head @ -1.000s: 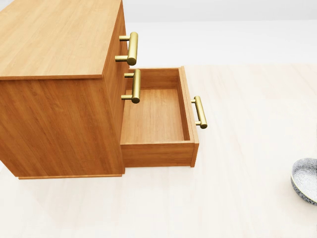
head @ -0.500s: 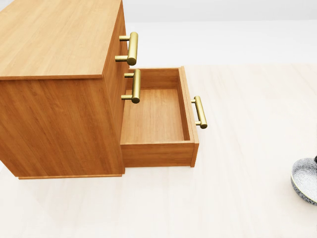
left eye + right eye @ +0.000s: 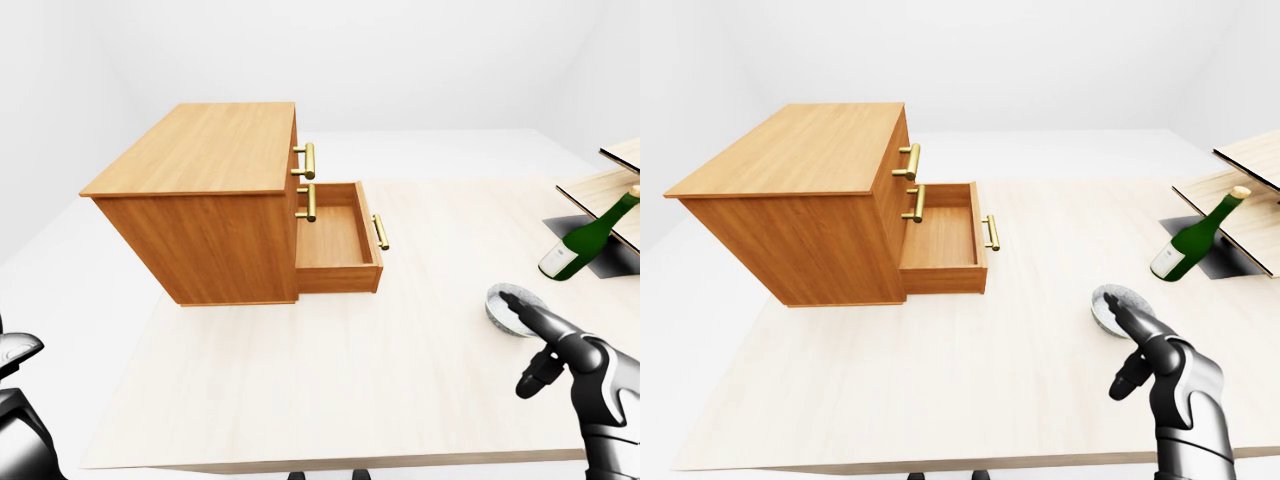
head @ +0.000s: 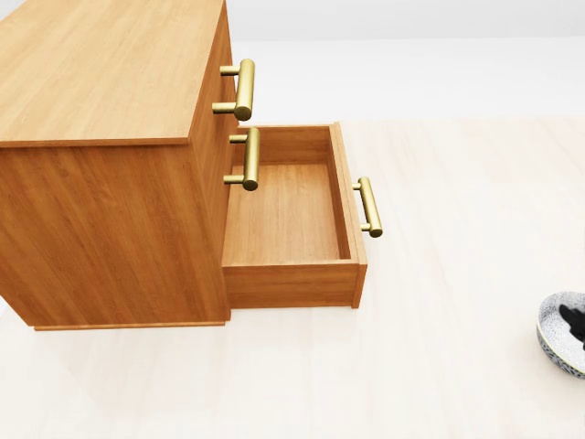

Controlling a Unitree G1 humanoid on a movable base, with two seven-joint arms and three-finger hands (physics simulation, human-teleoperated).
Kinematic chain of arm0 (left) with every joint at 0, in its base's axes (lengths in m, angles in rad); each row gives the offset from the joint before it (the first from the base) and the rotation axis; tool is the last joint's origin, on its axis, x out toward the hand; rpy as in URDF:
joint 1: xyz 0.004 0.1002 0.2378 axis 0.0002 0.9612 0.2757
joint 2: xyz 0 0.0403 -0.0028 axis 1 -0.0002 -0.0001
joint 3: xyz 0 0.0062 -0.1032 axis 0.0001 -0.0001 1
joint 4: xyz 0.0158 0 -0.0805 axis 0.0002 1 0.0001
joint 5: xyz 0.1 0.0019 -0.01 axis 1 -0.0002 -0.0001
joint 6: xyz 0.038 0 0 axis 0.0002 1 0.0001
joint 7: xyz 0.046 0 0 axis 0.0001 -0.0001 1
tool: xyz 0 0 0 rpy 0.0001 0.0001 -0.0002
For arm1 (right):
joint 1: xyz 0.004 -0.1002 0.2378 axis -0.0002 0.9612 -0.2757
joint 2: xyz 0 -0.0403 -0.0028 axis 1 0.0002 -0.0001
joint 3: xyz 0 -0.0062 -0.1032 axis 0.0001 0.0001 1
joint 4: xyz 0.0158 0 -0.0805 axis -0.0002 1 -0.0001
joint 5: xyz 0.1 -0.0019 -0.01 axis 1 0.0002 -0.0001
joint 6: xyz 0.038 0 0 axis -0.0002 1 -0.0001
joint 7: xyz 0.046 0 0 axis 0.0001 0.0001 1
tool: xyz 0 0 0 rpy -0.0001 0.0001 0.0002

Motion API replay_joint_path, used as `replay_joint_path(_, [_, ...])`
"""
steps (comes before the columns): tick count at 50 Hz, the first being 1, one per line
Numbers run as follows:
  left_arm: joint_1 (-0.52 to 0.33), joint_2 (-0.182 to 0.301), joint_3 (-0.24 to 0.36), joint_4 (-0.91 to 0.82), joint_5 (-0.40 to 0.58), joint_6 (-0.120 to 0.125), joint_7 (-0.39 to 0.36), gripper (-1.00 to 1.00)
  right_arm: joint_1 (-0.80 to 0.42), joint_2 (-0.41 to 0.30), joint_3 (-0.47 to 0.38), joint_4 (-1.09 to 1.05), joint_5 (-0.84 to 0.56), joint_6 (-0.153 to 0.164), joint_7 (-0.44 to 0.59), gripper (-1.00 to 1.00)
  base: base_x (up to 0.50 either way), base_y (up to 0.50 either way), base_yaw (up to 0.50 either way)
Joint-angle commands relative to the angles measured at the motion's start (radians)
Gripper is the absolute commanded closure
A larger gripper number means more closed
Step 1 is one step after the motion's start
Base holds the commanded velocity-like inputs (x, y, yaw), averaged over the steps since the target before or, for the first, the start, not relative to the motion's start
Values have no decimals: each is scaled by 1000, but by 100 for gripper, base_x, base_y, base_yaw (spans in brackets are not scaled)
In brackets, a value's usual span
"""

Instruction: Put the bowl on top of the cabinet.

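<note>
A grey speckled bowl (image 3: 503, 301) rests on the pale table (image 3: 300, 380), to the right of the wooden cabinet (image 3: 205, 150). The cabinet's bottom drawer (image 3: 335, 238) is pulled out and holds nothing. My right hand (image 3: 522, 345) is open above the bowl's near rim: one finger reaches over the bowl and the thumb hangs below it. In the head view the bowl (image 4: 558, 331) is cut by the right edge, with a black fingertip lying over it. Only part of my left hand (image 3: 15, 352) shows at the lower left edge of the left-eye view, far from the bowl.
A green bottle (image 3: 585, 238) stands by a wooden rack (image 3: 612, 185) at the table's right side, beyond the bowl. Brass handles (image 3: 309, 160) stick out from the cabinet's drawer fronts. The table's near edge runs below my right forearm.
In the head view a black fingertip has come in from the right edge and now lies over the bowl. The bowl and cabinet have not moved.
</note>
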State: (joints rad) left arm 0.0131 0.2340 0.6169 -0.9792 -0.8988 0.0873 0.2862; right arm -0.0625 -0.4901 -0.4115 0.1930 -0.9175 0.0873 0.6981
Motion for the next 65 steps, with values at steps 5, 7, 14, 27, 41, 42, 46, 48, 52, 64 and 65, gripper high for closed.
replay_joint_path(5, [-1,0,-1,0,3,0,1,-100,22,7,-16,-6,-13,0,0,-98,0,0,0])
replay_joint_path(7, [-2,2,1,-1,1,0,3,-100,27,10,-15,-4,-14,0,0,-98,0,0,0])
replay_joint_path(14, [-3,0,-2,-1,5,0,1,-100,20,9,-13,13,-10,0,0,-98,0,0,0])
replay_joint_path(27, [1,-8,-10,3,18,0,-8,-100,-2,8,14,59,9,0,0,-98,0,0,0])
replay_joint_path(41, [2,-19,-20,11,41,0,-25,-100,-30,6,58,207,85,0,0,-99,0,0,0])
replay_joint_path(42, [3,-20,-20,12,42,0,-26,-100,-29,5,63,216,90,0,0,-100,0,0,0])
replay_joint_path(46, [4,-19,-17,6,37,0,-23,-100,-20,8,78,242,111,0,0,-100,0,0,0])
replay_joint_path(48, [5,-17,-12,0,28,0,-17,-100,-10,9,81,246,118,0,-3,62,0,0,0])
replay_joint_path(52, [9,-16,-7,-9,19,0,-14,-100,9,19,82,238,128,0,-7,100,0,0,0])
replay_joint_path(64, [14,-19,-6,-19,15,0,-14,-100,23,17,73,241,139,0,-11,100,0,0,0])
replay_joint_path(65, [14,-19,-8,-17,18,0,-15,-100,20,16,73,244,139,0,-13,100,0,0,0])
